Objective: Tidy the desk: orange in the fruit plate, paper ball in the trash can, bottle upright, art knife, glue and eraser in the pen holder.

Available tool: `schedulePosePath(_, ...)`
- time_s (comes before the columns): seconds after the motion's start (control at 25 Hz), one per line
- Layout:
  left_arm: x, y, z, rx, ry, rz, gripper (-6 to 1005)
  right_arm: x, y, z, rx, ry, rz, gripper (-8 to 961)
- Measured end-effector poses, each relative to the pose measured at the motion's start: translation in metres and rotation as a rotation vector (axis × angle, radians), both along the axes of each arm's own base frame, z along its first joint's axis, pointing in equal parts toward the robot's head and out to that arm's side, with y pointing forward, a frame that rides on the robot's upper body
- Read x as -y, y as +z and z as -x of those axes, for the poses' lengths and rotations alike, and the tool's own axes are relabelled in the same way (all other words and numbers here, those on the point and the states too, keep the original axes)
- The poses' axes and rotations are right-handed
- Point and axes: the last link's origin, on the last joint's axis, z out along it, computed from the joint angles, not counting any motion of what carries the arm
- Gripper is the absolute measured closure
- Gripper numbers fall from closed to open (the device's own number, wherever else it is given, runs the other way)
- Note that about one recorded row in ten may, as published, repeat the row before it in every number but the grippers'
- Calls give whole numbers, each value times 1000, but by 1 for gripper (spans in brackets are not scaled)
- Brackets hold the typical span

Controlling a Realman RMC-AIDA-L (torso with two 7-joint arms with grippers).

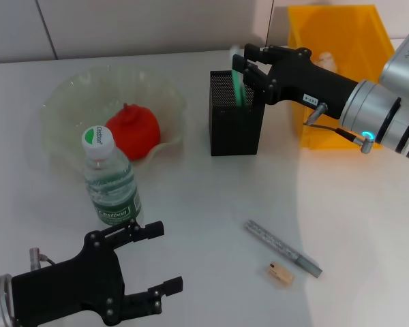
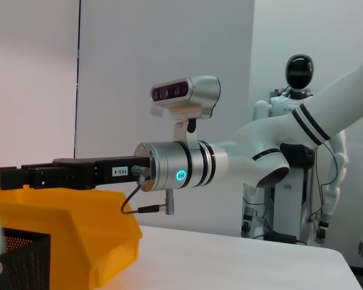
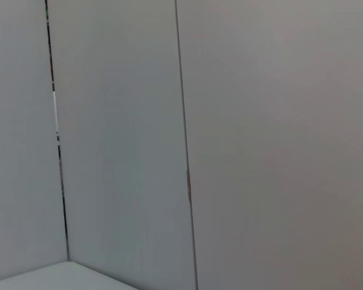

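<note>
My right gripper (image 1: 249, 71) hangs over the pen holder (image 1: 236, 126), pinching a green glue stick (image 1: 236, 85) upright in its mouth. To the right of it stands the trash can (image 1: 341, 41). My left gripper (image 1: 157, 262), fingers spread wide, waits by the upright bottle (image 1: 111, 178), well away from the art knife (image 1: 283, 248) and eraser (image 1: 280, 274).

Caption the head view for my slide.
Right tool lowers a green glue stick into the black mesh pen holder.

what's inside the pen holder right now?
A green stick-like item stands in the pen holder, with the right claw at its top. The mesh walls hide anything lower. The art knife and eraser lie on the desk.
</note>
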Motion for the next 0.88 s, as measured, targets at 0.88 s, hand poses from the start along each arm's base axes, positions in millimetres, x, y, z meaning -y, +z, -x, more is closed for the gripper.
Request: schedulePosePath(0.88,2,6,2,15,3,-5,195,55,91,35,190,-15,420,301)
